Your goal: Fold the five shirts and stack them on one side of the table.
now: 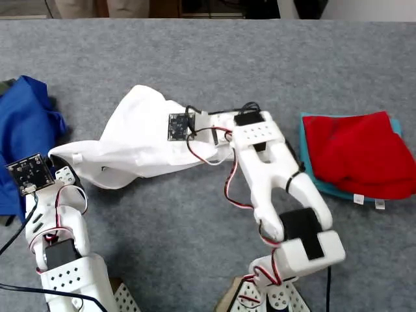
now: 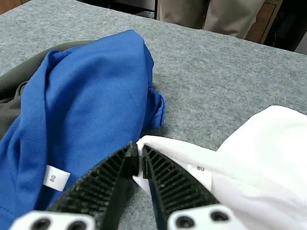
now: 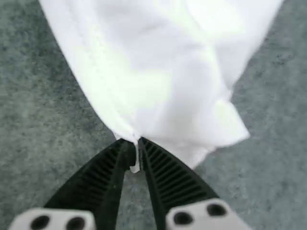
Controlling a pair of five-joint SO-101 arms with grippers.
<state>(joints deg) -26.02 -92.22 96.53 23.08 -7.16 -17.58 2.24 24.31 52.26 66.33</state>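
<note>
A white shirt (image 1: 140, 140) lies crumpled across the middle of the grey table. My left gripper (image 2: 139, 160) is shut on one corner of the white shirt (image 2: 249, 163), close to the blue shirt (image 2: 81, 110). My right gripper (image 3: 136, 153) is shut on another edge of the white shirt (image 3: 158, 72), at its right end in the high view, by the arm's wrist (image 1: 195, 127). The blue shirt (image 1: 26, 123) lies heaped at the table's left edge over a dark olive one (image 2: 14, 81). A red shirt (image 1: 357, 153) lies folded on a teal one (image 1: 325, 185) at the right.
The table's far half (image 1: 227, 58) and the front middle between the two arm bases are bare grey felt. A person's legs stand beyond the far edge (image 2: 211, 17).
</note>
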